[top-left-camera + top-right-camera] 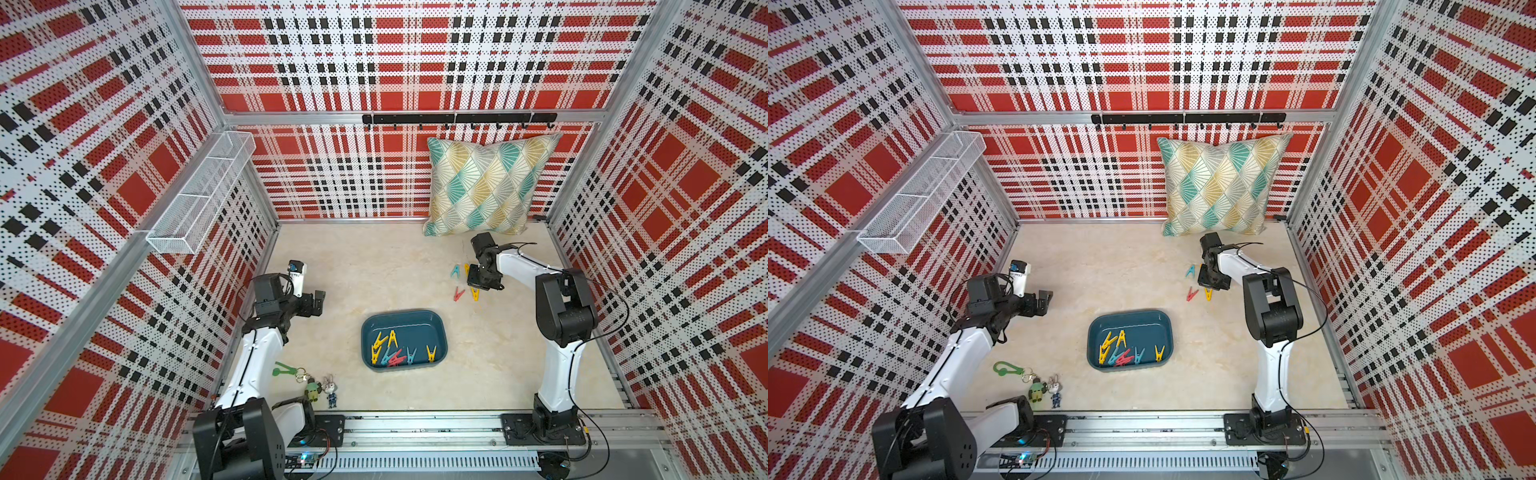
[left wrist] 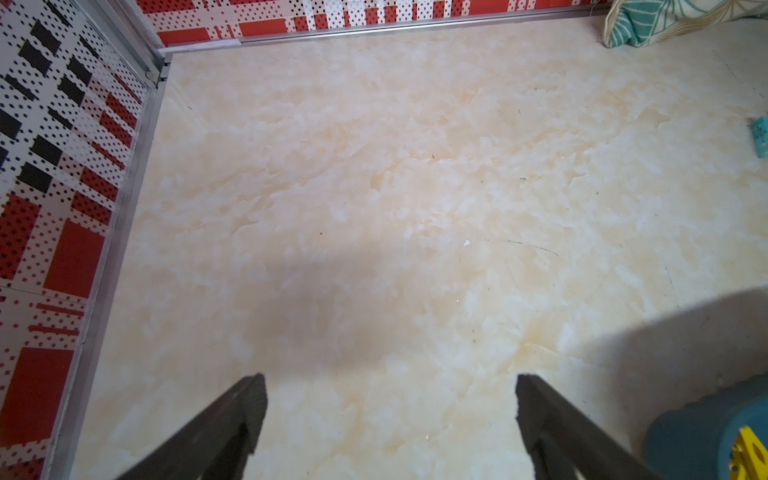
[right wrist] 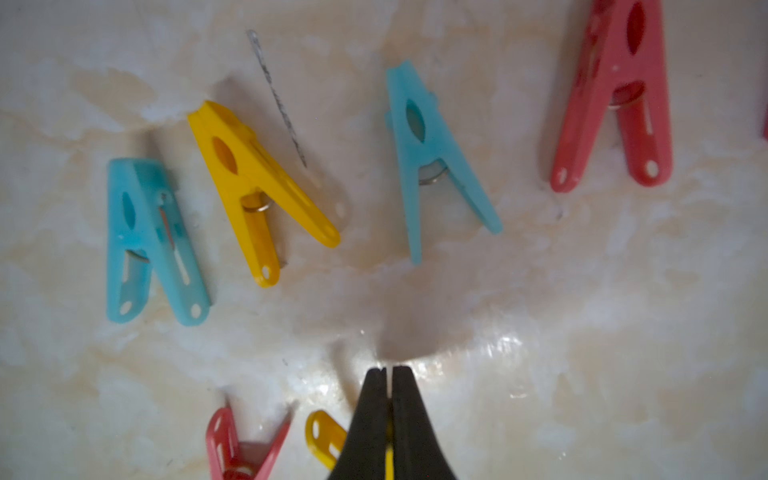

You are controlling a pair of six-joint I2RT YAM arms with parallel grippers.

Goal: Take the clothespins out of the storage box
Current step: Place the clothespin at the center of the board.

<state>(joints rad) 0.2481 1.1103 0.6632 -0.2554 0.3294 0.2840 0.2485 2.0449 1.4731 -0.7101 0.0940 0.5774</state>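
Note:
The dark teal storage box (image 1: 403,312) (image 1: 1129,312) sits mid-table with several yellow, red and teal clothespins (image 1: 390,349) (image 1: 1121,348) lying in its near half. More clothespins lie on the table at the right: teal, red and yellow ones. My right gripper (image 1: 476,286) (image 3: 387,369) points down among them, shut on a yellow clothespin (image 3: 326,436); one of its legs sticks out beside the fingers. In the right wrist view, teal (image 3: 149,241), yellow (image 3: 257,183) and red (image 3: 615,104) pins lie ahead. My left gripper (image 1: 314,305) (image 2: 390,382) hovers open and empty, left of the box (image 2: 698,432).
A patterned pillow (image 1: 486,185) leans on the back wall under a black hook rail (image 1: 457,118). A white mesh basket (image 1: 203,191) hangs on the left wall. A green clip with keychain figurines (image 1: 286,369) lies near the left arm's base.

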